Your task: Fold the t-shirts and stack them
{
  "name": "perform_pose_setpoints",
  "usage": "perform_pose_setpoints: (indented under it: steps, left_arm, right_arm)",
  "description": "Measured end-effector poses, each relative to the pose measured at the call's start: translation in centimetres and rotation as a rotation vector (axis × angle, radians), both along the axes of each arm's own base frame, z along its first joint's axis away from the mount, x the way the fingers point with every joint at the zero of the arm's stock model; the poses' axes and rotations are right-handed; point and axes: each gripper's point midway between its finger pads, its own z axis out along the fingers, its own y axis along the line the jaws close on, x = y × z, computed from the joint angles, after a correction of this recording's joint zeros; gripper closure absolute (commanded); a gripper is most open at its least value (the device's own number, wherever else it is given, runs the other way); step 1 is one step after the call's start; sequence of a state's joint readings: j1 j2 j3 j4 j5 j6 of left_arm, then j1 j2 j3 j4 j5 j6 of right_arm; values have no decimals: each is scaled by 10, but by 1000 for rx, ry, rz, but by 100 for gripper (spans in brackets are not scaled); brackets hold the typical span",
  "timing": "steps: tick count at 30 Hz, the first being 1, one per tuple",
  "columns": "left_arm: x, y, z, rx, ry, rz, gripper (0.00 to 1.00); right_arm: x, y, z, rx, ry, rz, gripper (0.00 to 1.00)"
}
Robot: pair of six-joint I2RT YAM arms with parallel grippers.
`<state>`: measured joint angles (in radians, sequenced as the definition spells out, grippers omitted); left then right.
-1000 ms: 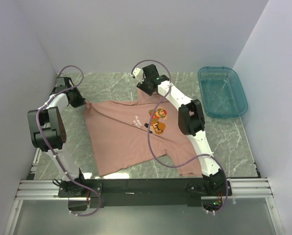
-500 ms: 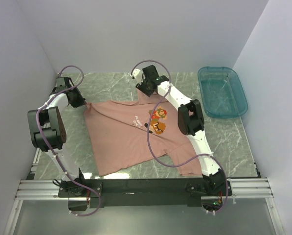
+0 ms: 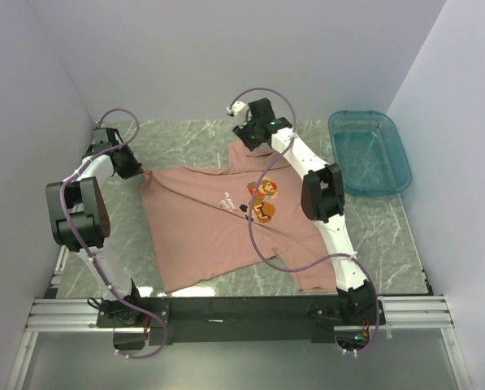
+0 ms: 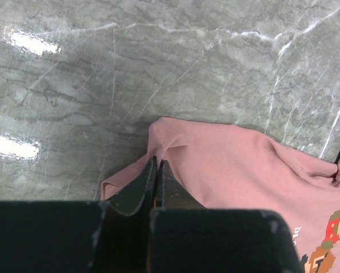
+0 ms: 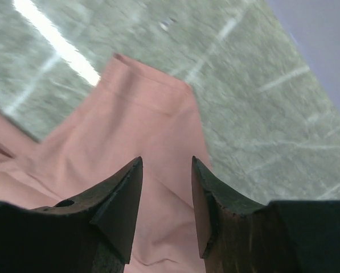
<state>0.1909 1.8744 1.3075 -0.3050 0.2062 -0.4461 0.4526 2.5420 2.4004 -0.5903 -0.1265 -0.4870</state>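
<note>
Robot lab test cell. Plain pale partition walls (image 3: 226, 57) box a grey marble-look table (image 3: 185, 138) on three sides. Aluminium rail (image 3: 63, 313) along the near edge carries the cabled left arm (image 3: 78, 213) and right arm (image 3: 322, 195). Teal plastic bin (image 3: 364, 114) sits at the far right corner.

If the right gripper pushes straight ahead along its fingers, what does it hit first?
Probably the t-shirt sleeve, which lies right ahead of the right gripper; depth is hard to judge.
</note>
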Motion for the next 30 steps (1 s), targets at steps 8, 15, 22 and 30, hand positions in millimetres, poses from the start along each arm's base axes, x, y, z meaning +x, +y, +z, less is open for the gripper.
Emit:
perform_pose_setpoints:
  steps: [8,15,22,30]
  left_arm:
    - [0,-3,1,-15,-3,-13,100]
    - [0,-6,2,-27,-6,-23,100]
    - [0,-7,2,-31,-8,-27,100]
    - [0,-11,12,-47,-30,-42,100]
  right_arm:
    - [6,-104,-20,40,158,-159,43]
    - [-26,-151,-52,52,354,-221,53]
    - [-81,-141,-66,54,483,-173,92]
    - [-166,-174,-66,1,601,-199,88]
